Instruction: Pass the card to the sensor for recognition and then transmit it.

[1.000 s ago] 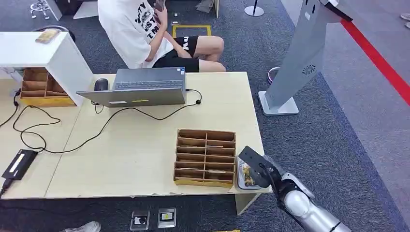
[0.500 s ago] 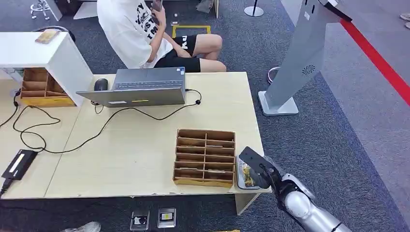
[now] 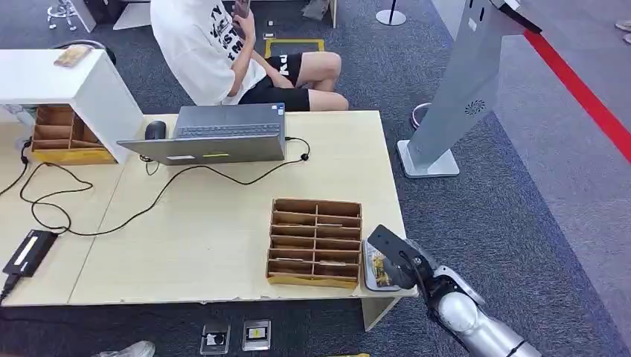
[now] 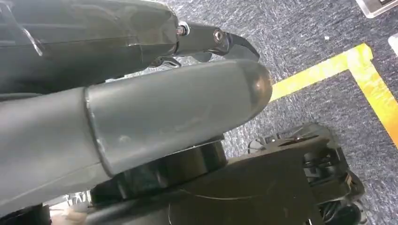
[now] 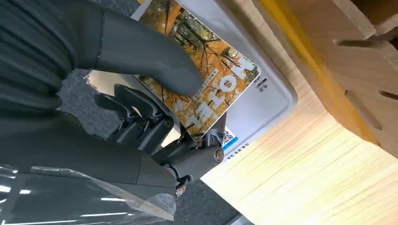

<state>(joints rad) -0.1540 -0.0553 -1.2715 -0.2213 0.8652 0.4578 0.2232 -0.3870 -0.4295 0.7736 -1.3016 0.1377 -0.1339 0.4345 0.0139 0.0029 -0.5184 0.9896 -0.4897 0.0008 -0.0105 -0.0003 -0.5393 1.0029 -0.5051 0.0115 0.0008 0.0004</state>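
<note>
We have the card (image 5: pixel 206 79) in our right robot hand (image 3: pixel 398 262), pinched between the thick thumb on its printed face and the darker fingers (image 5: pixel 141 117) under it. It is an autumn-leaves picture card with pale lettering. The card sits right over the white sensor (image 5: pixel 263 101), a flat pad with rounded corners at the near right corner of the worktop (image 3: pixel 223 230), just to the right of the wooden sorting tray (image 3: pixel 315 242). We cannot tell whether the card rests on the pad or hangs just above it.

We judge this to be the recognition step: the card is being shown to the sensor. The next move calls for keeping the pinch firm, lifting the card off the pad without letting it slide, and carrying it on to be handed over, possibly to the seated person (image 3: pixel 223 52) on the far side of the worktop.

The card lies nearly flat, picture side up. In the head view its long axis appears to run near to far along the pad, with the free end toward the tray; the view is small, so this is a loose reading.

Our left robot hand (image 4: pixel 141 117) hangs low over the carpet (image 4: pixel 305 42), holding nothing, fingers loosely apart.
</note>
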